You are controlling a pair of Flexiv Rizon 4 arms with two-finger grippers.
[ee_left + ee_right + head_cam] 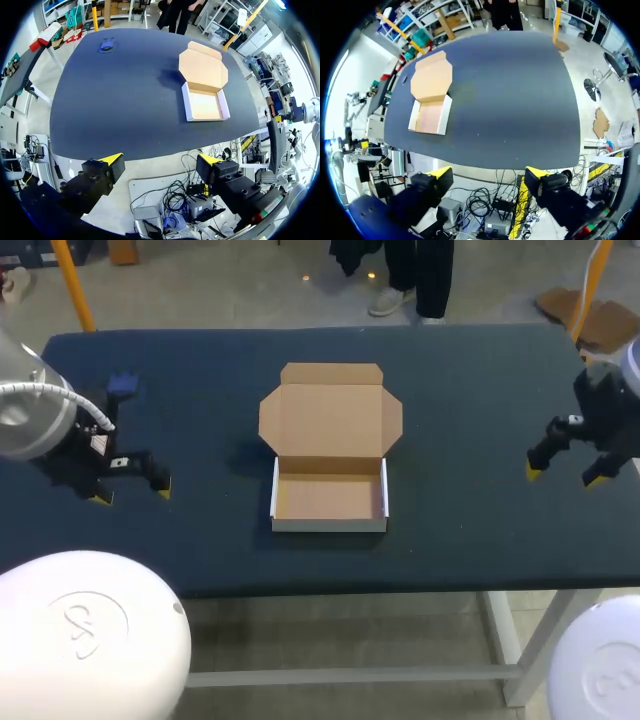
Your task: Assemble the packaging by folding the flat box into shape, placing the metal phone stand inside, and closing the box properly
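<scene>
The box sits in the middle of the table. It is folded up into a low tray with white sides and a brown floor. Nothing is in the tray. Its lid is open and stands up off the table, leaning back, on the far side of the tray, with its small flaps spread out. From the left wrist view the box is well ahead of the fingers and off to one side, and from the right wrist view the box is ahead and off to the other side.

The phone stand is a small blue thing on the far left part of the table, well apart from the box. In the left wrist view the phone stand lies far ahead, near the table's far edge. Its shape is too small to make out.

The left gripper hangs over the left side of the table, between the phone stand and the near edge. Its two yellow tips are spread wide and hold nothing — the left wrist view shows the left gripper with only table and floor between its fingers.

The right gripper hangs by the table's right edge, well apart from the box. Its fingers are spread wide too, and the right gripper is empty.
</scene>
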